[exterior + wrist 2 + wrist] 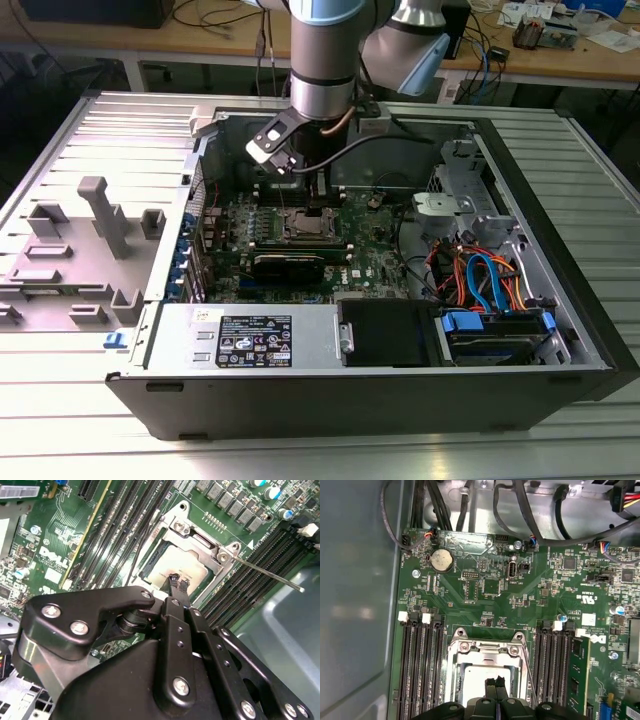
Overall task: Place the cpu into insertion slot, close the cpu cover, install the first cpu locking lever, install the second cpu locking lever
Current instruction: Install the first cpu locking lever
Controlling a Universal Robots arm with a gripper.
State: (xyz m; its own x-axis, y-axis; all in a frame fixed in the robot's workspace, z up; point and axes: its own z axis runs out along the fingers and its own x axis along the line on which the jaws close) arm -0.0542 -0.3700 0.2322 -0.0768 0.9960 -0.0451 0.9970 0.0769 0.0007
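The claw point(178, 582) has its fingers together, clamped on nothing, with the tips poised right over the cpu point(182, 562). The cpu lies in the slot point(305, 226), mid-way across the board point(485, 587) between the memory slots point(422, 670). The cover point(485, 656) seems to be down around it. One lever point(265, 573) stands free, apparently not yet latched. That thin, springy rod could slip off the narrow tips, or the unlocked cover could lift. Pressing down here could scrape the chip's top.
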